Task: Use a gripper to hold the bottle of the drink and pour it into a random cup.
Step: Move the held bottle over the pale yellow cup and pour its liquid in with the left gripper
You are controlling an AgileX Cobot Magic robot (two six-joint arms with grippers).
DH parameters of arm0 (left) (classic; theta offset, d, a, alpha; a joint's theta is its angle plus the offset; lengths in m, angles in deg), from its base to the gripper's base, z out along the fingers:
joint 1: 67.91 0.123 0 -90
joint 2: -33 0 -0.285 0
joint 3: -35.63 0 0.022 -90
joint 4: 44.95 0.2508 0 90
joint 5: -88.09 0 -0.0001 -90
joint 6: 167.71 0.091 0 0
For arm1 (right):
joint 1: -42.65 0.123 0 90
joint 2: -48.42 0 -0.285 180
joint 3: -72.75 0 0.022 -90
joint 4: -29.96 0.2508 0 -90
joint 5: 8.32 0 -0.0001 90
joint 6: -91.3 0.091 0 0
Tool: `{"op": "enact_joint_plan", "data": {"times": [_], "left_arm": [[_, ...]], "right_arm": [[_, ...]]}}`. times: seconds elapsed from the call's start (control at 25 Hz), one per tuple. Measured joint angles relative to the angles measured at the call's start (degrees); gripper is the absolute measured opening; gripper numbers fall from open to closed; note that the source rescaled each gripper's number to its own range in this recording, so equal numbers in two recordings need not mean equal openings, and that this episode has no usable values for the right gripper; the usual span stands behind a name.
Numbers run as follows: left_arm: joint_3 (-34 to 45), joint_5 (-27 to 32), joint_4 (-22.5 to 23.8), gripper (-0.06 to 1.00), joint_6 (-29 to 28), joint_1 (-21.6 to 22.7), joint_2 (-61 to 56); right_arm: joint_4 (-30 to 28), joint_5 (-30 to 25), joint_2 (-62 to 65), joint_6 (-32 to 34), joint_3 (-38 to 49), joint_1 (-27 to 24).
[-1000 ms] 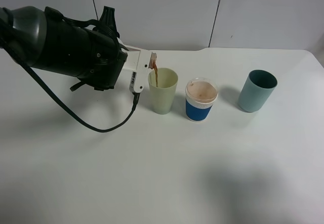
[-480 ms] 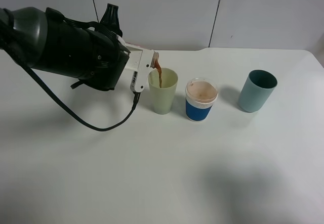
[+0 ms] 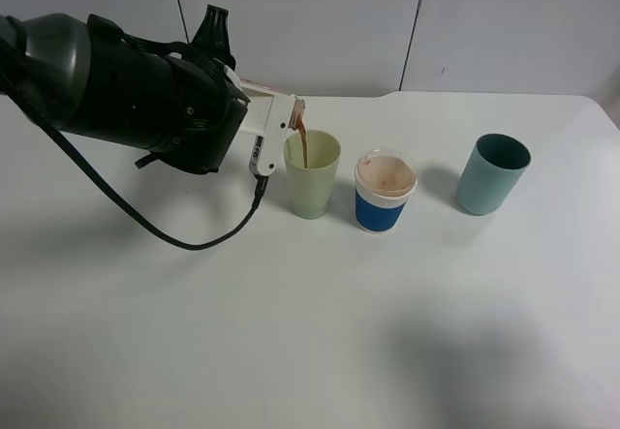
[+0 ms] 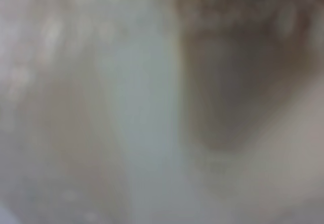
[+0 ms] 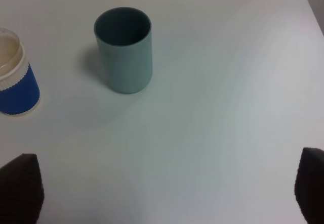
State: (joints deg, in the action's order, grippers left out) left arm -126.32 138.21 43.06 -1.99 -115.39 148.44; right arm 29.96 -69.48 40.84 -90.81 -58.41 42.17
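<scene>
Fingers [image 3: 266, 140] of the left gripper [image 3: 288, 119] are clamped round the bottle [image 3: 295, 109], tipped at their ends over the cup [image 3: 312, 177] with drink [image 3: 302, 145] streaming in; light, thin-walled and likely slick, it wants a mid-body hold.

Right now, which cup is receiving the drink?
The pale yellow-green cup, nearest the left claw; the brown stream enters it, not the blue-banded cup or the teal cup.

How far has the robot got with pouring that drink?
Done: the left gripper holds the bottle, raised and tipped over the yellow-green cup. In hand: a brown stream of drink falls from its mouth into that cup. Left: finishing the pour and righting the bottle; how much remains inside is hidden.
</scene>
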Motion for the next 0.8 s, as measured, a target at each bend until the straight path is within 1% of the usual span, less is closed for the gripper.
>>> {"op": "enact_joint_plan", "data": {"times": [0.48, 0.8], "left_arm": [[0.0, 0.9, 0.2, 0.01, 0.9, 0.0, 0.0], [0.0, 0.9, 2.1, 0.01, 0.9, 0.0, 0.0]], "right_arm": [[0.0, 0.0, 0.0, 0.0, 0.0, 0.0], [0.0, 0.0, 0.0, 0.0, 0.0, 0.0]]}}
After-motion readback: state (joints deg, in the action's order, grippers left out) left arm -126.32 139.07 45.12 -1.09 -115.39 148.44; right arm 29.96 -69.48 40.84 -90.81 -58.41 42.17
